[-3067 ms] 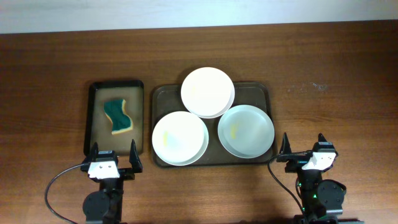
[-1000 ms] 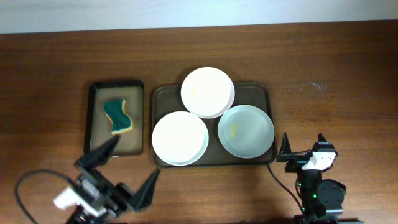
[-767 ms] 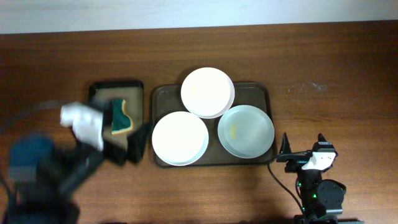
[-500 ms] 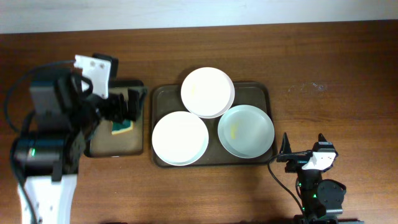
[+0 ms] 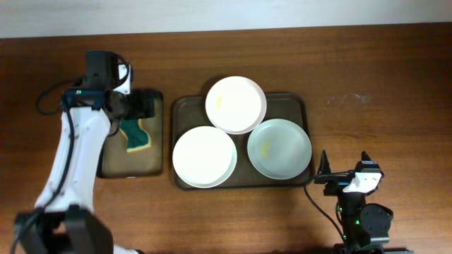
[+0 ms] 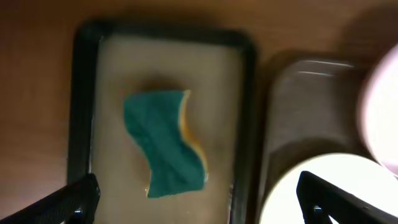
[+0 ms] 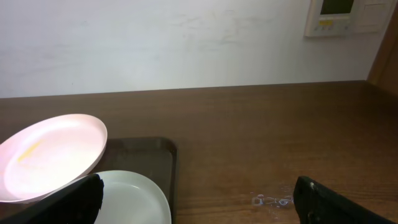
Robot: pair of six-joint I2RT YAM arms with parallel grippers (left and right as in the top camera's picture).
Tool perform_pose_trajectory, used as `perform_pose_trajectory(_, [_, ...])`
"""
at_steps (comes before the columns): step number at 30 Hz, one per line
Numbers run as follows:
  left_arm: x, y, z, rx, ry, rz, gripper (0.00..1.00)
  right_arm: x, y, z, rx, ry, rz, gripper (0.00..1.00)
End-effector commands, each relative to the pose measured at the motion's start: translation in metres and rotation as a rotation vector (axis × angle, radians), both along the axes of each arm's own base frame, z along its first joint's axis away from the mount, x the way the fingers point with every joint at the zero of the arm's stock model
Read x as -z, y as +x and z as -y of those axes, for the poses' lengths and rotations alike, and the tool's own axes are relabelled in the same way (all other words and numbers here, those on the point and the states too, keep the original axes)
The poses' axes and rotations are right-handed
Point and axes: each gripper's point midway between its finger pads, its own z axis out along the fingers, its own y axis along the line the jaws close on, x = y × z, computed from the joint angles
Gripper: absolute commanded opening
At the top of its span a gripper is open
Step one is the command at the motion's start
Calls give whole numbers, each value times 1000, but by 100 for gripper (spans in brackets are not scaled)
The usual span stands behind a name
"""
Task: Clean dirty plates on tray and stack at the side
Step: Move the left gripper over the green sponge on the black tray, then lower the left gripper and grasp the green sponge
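three white plates (image 5: 205, 156) on brown tray (image 5: 188, 113), left end effector (image 5: 146, 107) over black tray (image 5: 134, 166), green sponge (image 5: 135, 138) inside

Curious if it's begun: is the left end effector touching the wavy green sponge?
Apart. Left wrist view: the left end effector is open, fingers flanking the wavy green sponge, gaps both sides.

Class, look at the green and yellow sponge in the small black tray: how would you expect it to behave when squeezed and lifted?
The sponge will probably squash rather than resist, since it looks like soft foam under a green scouring layer. It is likely light for its size. Its wavy waist may offer a narrower place to grip.
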Motion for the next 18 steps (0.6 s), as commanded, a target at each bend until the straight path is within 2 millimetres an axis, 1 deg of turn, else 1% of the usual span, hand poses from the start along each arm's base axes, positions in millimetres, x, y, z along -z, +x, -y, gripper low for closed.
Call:
perform_pose_trajectory(1, [34,-2,-32,-240,-85,-97,99,4,0,1,8,0,-7,98])
perform_pose_trajectory(4, [58,-11,-40,-268,-98,-185,99,4,0,1,8,0,-7,98])
perform_pose_trajectory(6, [73,-15,-41,-274,-99,-235,99,4,0,1,8,0,-7,98])
perform_pose_trajectory(10, [99,-20,-40,-245,-93,-311,99,4,0,1,8,0,-8,98])
perform_pose_trajectory(14, [123,-20,-40,-244,-94,-359,99,4,0,1,8,0,-7,98])
perform_pose_trajectory(16, [132,-22,-40,-245,-95,-381,100,4,0,1,8,0,-7,98])
perform_pose_trajectory(18, [142,-24,-35,-222,-117,-409,100,4,0,1,9,0,-7,98])
